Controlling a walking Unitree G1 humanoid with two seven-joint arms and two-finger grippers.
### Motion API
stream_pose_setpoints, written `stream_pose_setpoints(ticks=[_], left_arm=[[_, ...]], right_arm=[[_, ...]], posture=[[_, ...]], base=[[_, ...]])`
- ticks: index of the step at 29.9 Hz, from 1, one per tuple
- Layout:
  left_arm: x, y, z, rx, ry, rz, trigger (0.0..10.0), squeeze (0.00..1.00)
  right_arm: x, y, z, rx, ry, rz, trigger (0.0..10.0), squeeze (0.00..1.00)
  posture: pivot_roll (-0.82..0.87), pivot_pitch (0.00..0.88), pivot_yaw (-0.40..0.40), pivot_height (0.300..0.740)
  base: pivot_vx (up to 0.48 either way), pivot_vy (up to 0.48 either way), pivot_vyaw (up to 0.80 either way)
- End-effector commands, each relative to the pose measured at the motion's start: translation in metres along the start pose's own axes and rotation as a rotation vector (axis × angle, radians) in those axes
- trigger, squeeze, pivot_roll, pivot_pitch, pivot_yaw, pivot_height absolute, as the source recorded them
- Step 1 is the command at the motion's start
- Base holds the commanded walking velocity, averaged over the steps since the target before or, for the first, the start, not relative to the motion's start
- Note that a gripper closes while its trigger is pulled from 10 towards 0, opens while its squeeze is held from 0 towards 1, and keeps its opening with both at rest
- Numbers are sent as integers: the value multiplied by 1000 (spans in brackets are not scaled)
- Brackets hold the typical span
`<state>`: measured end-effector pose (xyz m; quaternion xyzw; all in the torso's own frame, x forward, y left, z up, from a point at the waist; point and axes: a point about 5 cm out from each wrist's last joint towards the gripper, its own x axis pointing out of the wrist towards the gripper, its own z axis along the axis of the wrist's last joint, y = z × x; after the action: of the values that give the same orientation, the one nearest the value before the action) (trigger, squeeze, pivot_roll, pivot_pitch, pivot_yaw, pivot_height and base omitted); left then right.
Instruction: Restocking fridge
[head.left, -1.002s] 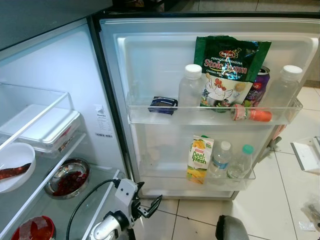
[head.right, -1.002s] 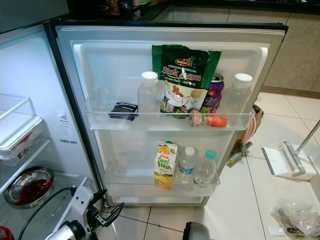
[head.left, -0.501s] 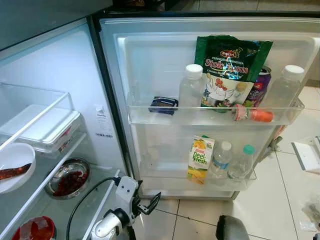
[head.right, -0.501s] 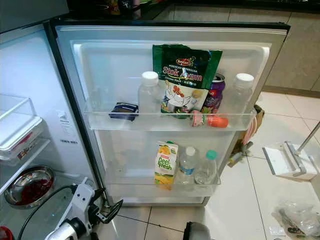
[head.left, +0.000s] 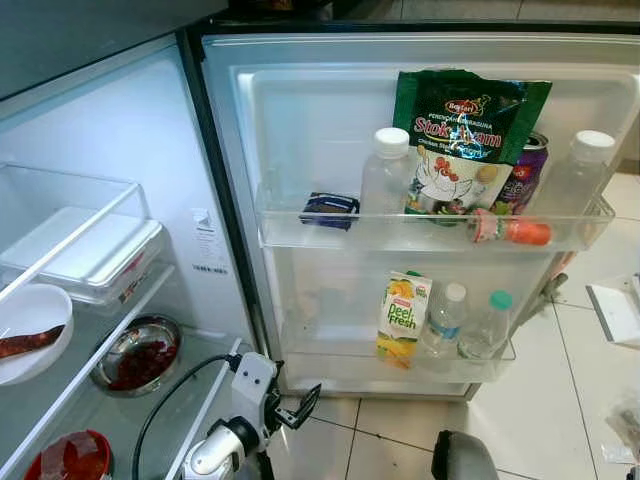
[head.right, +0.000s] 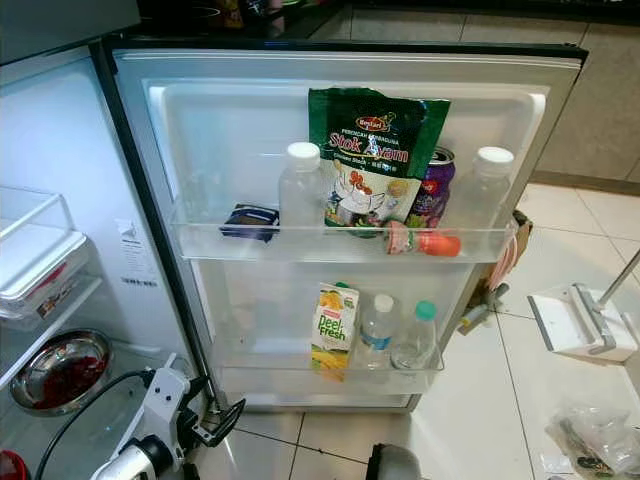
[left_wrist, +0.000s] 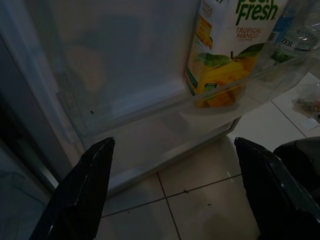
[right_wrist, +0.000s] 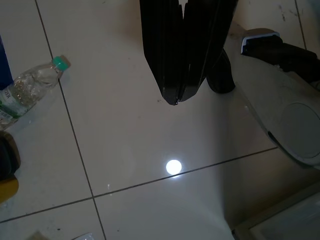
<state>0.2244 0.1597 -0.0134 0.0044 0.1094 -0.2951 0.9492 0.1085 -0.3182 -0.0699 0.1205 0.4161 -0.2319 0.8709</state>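
While fridge door (head.left: 330, 120) stands wide, left claw (head.left: 297, 408) spread above tiled floor (head.right: 480, 400); right claw (right_wrist: 182, 92) clenched.

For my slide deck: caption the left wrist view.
Open left gripper faces the fridge door's lower shelf holding a mango juice carton.

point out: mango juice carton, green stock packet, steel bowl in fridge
mango juice carton (head.left: 402, 318), left eye view, front label.
green stock packet (head.left: 462, 140), left eye view, middle of printed front.
steel bowl (head.left: 103, 364), left eye view, left rim.
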Motion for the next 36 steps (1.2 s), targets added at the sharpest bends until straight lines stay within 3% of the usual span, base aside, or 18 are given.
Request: stream_pose_setpoints(ticks=[1, 24, 36], left_arm=[[0, -2, -4, -11, 22, 0, 10000, 0], [0, -4, -5, -12, 25, -5, 10000, 0], [0, -5, -5, -12, 26, -9, 10000, 0]], right_arm=[[0, 2, 1, 14, -20, 23, 10000, 0], [1, -1, 13, 26, -73, 28, 10000, 0], [0, -7, 12, 9, -41, -45, 10000, 0]], posture=[[3, 0, -42, 503], [-1, 0, -45, 593], [1, 0, -47, 593]], base=[[0, 0, 0], [0, 0, 0], [0, 0, 0]])
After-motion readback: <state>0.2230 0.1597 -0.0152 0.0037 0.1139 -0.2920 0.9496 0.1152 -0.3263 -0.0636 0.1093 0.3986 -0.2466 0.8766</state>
